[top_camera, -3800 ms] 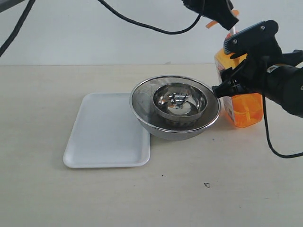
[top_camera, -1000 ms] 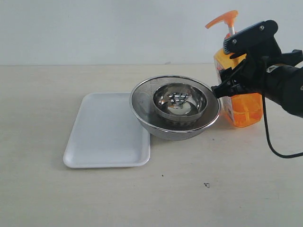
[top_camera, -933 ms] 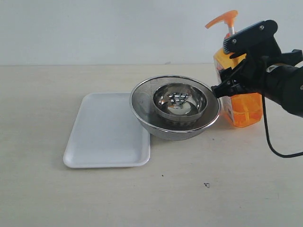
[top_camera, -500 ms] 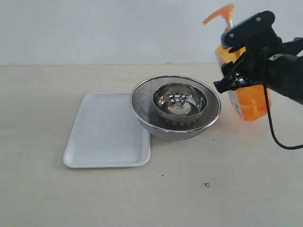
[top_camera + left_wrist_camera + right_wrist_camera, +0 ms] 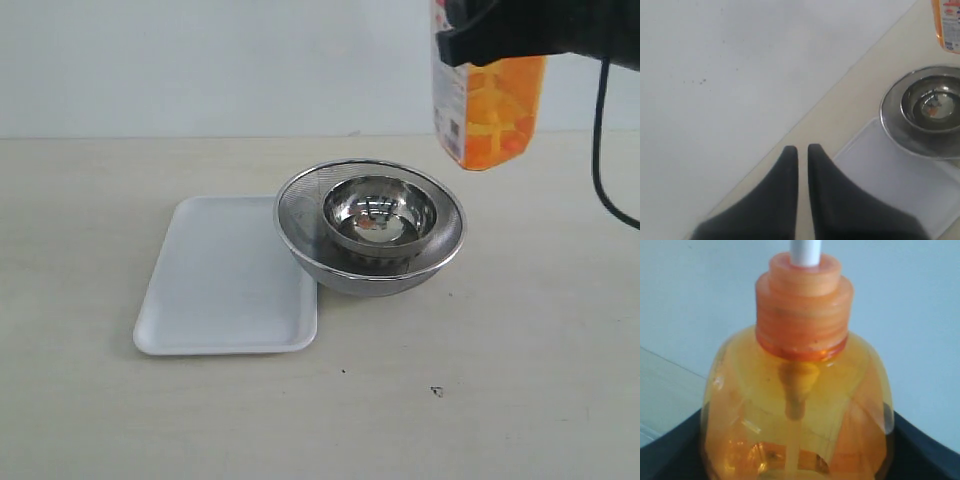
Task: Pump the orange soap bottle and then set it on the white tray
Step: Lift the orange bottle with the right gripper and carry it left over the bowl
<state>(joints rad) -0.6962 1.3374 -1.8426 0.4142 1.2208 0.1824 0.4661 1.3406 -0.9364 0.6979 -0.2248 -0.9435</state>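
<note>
The orange soap bottle (image 5: 490,110) hangs in the air at the upper right, above and behind the bowls, and its pump head is cut off by the top of the exterior view. My right gripper (image 5: 500,28) is shut on its upper body. In the right wrist view the bottle (image 5: 797,390) fills the frame between the black fingers (image 5: 927,450), neck and white stem upward. The white tray (image 5: 225,275) lies flat on the table left of the bowls, with nothing on it. My left gripper (image 5: 802,148) is high above the table with its jaws nearly together and nothing between them; it sees the bottle (image 5: 946,25) and the tray (image 5: 890,175).
Two nested steel bowls (image 5: 370,225) stand in the middle of the table, their rim overlapping the tray's right edge. A black cable (image 5: 600,140) hangs down from the right arm. A pale wall runs behind the table.
My right gripper has lifted the bottle off the table, up and slightly left. The left arm, which was over the pump head earlier, has left the exterior view.
</note>
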